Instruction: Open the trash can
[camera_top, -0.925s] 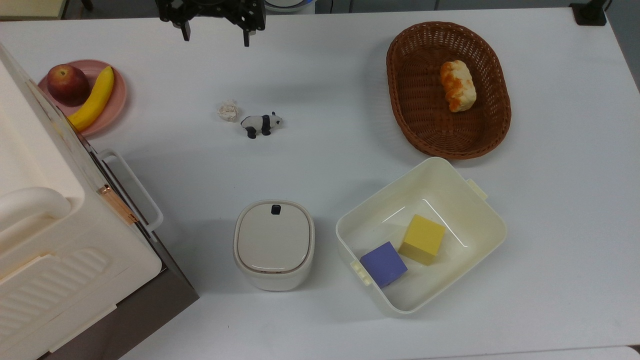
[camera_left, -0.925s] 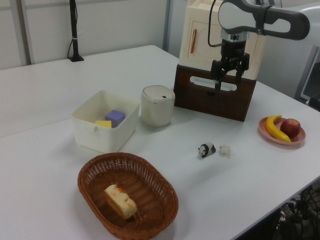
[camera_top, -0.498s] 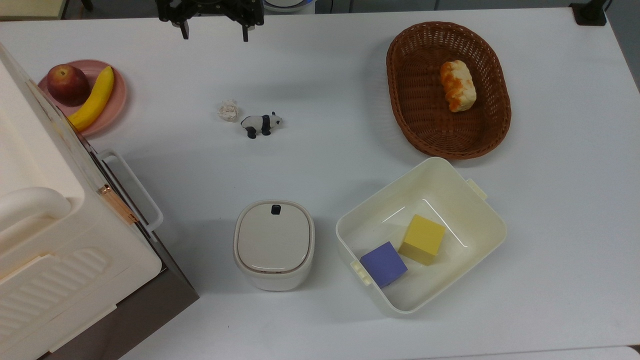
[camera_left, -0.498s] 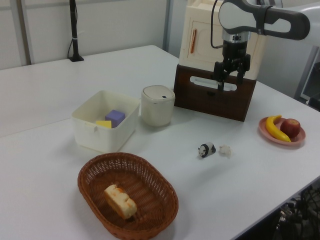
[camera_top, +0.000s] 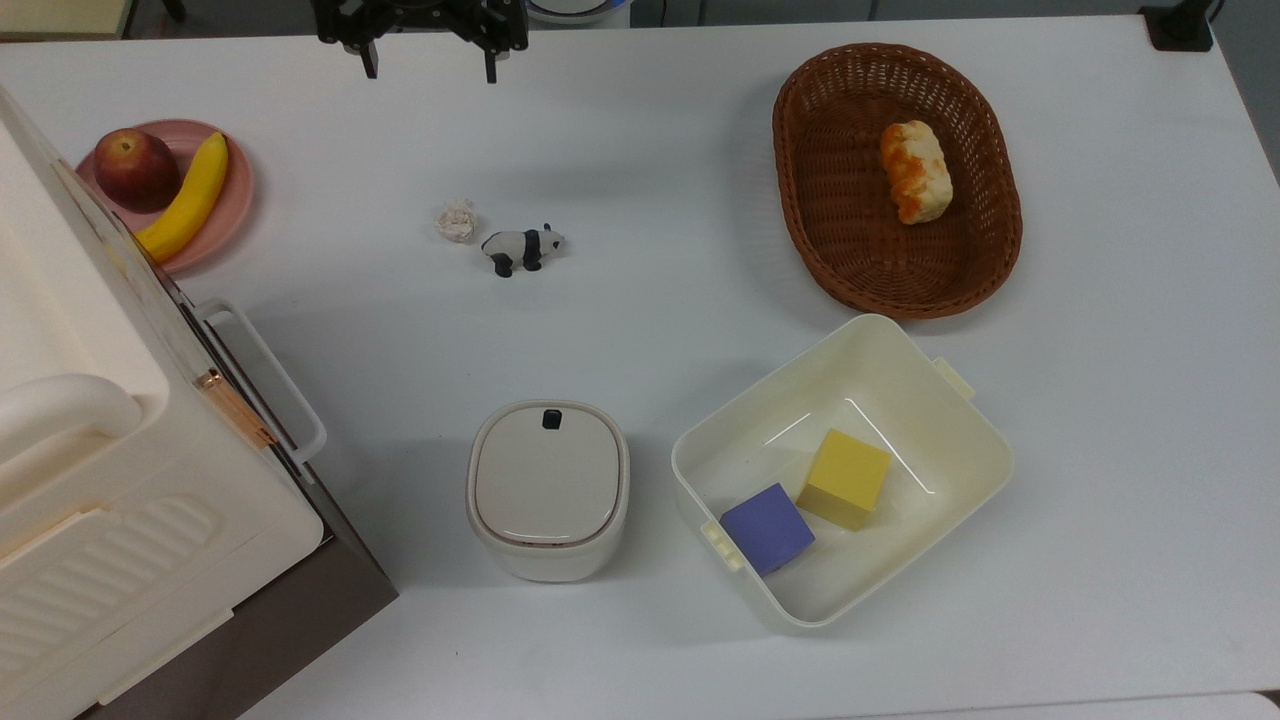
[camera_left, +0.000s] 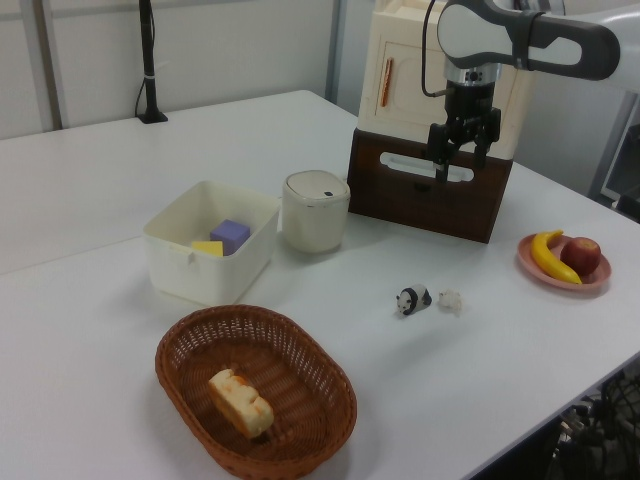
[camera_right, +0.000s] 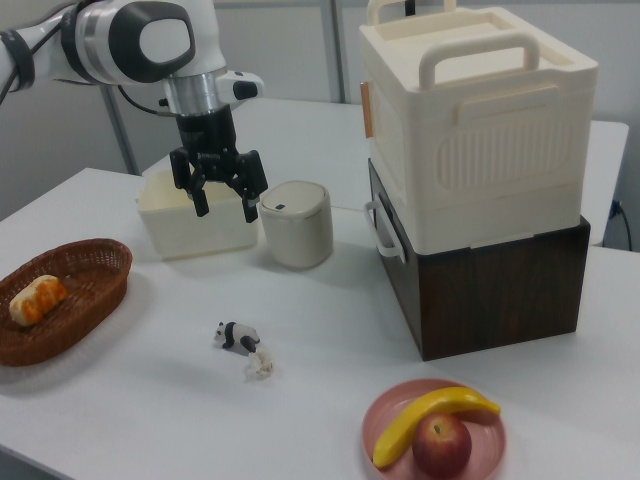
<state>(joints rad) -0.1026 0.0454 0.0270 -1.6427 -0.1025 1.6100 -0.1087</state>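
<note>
Gripper (camera_right: 225, 207) hanging above the table (camera_top: 650, 150), fingers (camera_right: 198, 200) spread wide apart, gripping nothing, pointing down. In the top view, sitting at the far top edge, well apart from the trash can (camera_top: 547, 489). In the right view, hovering just left of the trash can (camera_right: 295, 222) and in front of the lidless tub (camera_right: 190, 232), clearly higher than both.

Trash can standing upright near the bottom middle of the top view, lid lying flat and closed, dark push-button (camera_top: 551, 418) facing the far side, thin brown rim line running round the lid. Sitting between the big cream appliance (camera_top: 110, 480) on the top view's left and the lidless tub (camera_top: 975, 455) on the top view's right, touching neither.

Tub holding a purple cube (camera_top: 767, 527) and a yellow cube (camera_top: 846, 478), lying side by side and seeming to touch at one corner.

Toy panda (camera_top: 522, 248) lying mid-table, crumpled paper ball (camera_top: 457, 220) just beside it on the top view's left.

Brown wicker basket (camera_top: 990, 230) lying at the top view's upper right, carrying a piece of bread (camera_top: 914, 171).

Pink plate (camera_top: 235, 190) resting at the top view's upper left, bearing an apple (camera_top: 135, 168) and a banana (camera_top: 188, 197), touching each other.

Appliance sitting on a dark brown base (camera_right: 490, 290), handle on top.
</note>
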